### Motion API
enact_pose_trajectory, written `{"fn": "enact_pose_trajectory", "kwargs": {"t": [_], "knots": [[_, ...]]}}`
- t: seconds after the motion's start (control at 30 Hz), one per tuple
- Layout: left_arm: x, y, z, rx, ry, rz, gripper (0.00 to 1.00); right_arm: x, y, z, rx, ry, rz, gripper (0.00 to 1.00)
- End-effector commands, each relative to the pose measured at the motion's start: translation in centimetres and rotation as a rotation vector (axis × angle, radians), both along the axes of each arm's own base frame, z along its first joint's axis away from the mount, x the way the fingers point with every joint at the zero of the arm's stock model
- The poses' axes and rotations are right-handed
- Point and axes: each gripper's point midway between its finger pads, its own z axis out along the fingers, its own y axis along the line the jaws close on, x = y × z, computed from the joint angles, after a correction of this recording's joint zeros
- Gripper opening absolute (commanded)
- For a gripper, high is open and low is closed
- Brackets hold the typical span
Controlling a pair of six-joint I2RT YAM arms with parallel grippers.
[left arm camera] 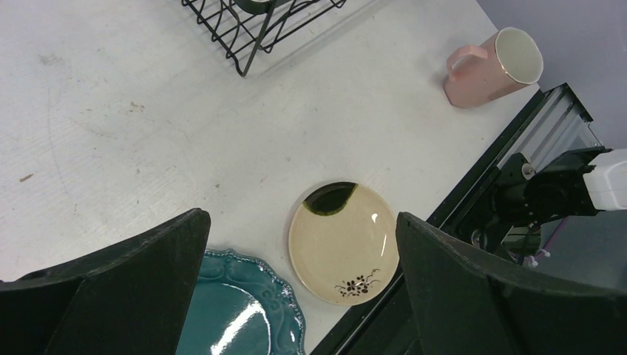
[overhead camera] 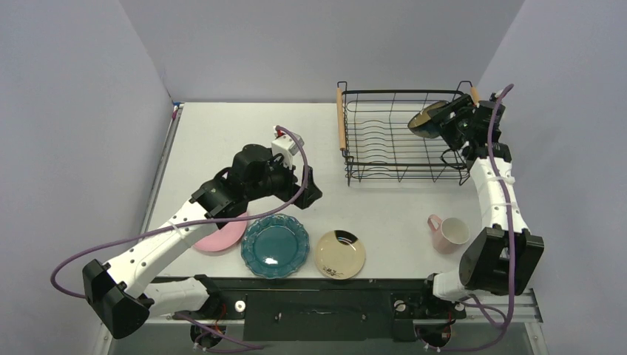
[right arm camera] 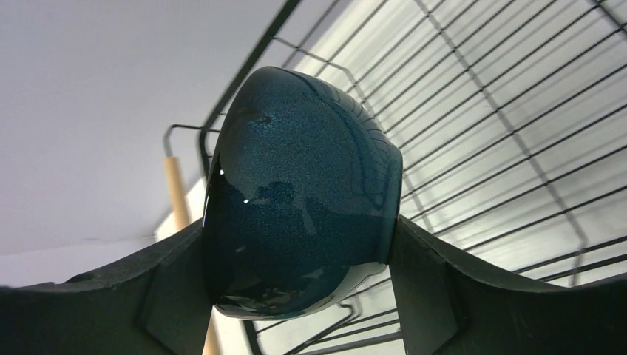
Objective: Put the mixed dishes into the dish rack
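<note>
Top external view, nearest first: the pink round plate (overhead camera: 222, 238), teal scalloped plate (overhead camera: 275, 245) and cream shallow dish (overhead camera: 340, 254) lie in a row along the tabletop's (overhead camera: 222, 140) near edge, with the pink cup (overhead camera: 449, 234) further right. The left hand (overhead camera: 312, 191) hangs above the plates, fingers wide apart, holding nothing. Farther back, the right hand (right arm camera: 296, 244) is clamped on the dark-teal bowl (right arm camera: 303, 185), tipped on edge over the right end of the dish rack (overhead camera: 341, 122).

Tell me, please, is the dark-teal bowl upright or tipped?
Tipped: the right hand holds the bowl on edge over the dish rack, its opening turned sideways in the top view.
</note>
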Motion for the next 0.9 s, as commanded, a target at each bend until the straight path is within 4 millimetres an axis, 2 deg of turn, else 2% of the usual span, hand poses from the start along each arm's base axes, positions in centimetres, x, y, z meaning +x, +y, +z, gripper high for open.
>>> {"fn": "enact_pose_trajectory", "kwargs": {"t": [0.0,0.03,0.07,0.1,0.13,0.17,0.2,0.23,0.27,0.57,0.87], "knots": [[-0.5,-0.6,1.3,-0.023,-0.059,-0.025,0.96,1.5,-1.7,3.1,-0.185,-0.035,0.050,0.00],[-0.6,-0.8,1.3,-0.024,-0.058,-0.030,0.96,1.6,-2.2,1.6,-0.199,0.022,0.047,0.00],[-0.8,-0.9,1.1,-0.022,-0.056,-0.037,0.96,1.9,-2.6,2.1,-0.239,0.022,0.049,0.00],[-0.9,-1.0,1.0,-0.021,-0.055,-0.041,0.96,2.1,-2.8,0.9,-0.248,0.064,0.055,0.00],[-1.1,-1.2,0.9,-0.020,-0.052,-0.050,0.96,2.3,-3.1,1.2,-0.277,0.065,0.058,0.00],[-1.2,-1.4,0.9,-0.021,-0.052,-0.053,0.96,2.4,-3.3,0.1,-0.283,0.107,0.065,0.00],[-1.4,-1.6,0.7,-0.021,-0.047,-0.060,0.96,2.5,-3.6,0.2,-0.311,0.112,0.068,0.00],[-1.5,-1.7,0.7,-0.024,-0.042,-0.064,0.96,2.6,-3.8,-0.8,-0.317,0.148,0.072,0.00],[-1.8,-2.0,0.4,-0.022,-0.037,-0.074,0.96,2.7,-4.2,-0.8,-0.343,0.156,0.070,0.00],[-2.2,-2.4,-0.3,-0.004,-0.029,-0.084,0.96,3.2,-6.6,-5.2,-0.434,0.346,0.060,0.00],[-1.9,-2.5,-1.1,0.005,-0.018,-0.075,0.96,2.2,-9.4,-7.6,-0.581,0.523,0.010,0.00]]}}
